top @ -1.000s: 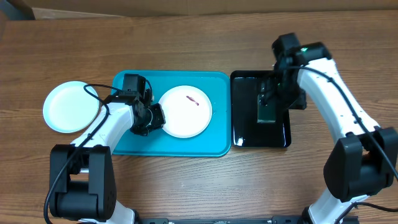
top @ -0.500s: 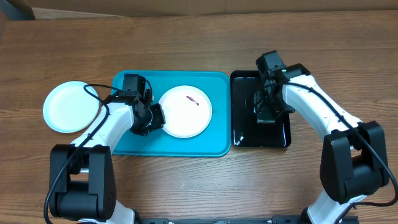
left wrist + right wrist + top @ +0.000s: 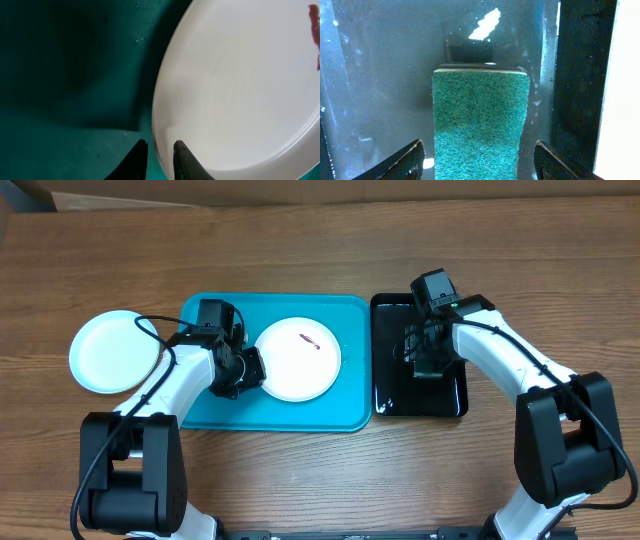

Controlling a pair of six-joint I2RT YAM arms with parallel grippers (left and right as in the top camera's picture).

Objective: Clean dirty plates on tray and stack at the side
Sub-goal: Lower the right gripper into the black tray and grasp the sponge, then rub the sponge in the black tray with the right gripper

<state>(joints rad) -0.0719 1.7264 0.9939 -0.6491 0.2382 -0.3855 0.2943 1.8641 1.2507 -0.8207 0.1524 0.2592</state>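
My left gripper [image 3: 159, 152] is slightly open around the left rim of the round white plastic plate [image 3: 298, 360], with one fingertip on either side of the edge. That plate lies inside the large teal-blue rectangular plastic tray [image 3: 205, 412], right of the tray's middle. It carries a small reddish-brown smear [image 3: 308, 341] on its far part, well away from my fingers. From the wrist view I cannot tell whether the rim is lifted off the tray floor.

A second plate, a pale round plastic plate [image 3: 113, 352], sits outside the tray on the brown wooden table [image 3: 300, 250], just beside the tray's left end. I see no mark on it from overhead.

My right gripper [image 3: 479, 150] hangs over the smaller glossy black tray [image 3: 390, 395], which stands just to the right of the teal one. Its fingers are spread wide, and the green rectangular sponge [image 3: 480, 120] lies on the wet black floor between them, with a gap on each side, so I am gripping nothing on that side
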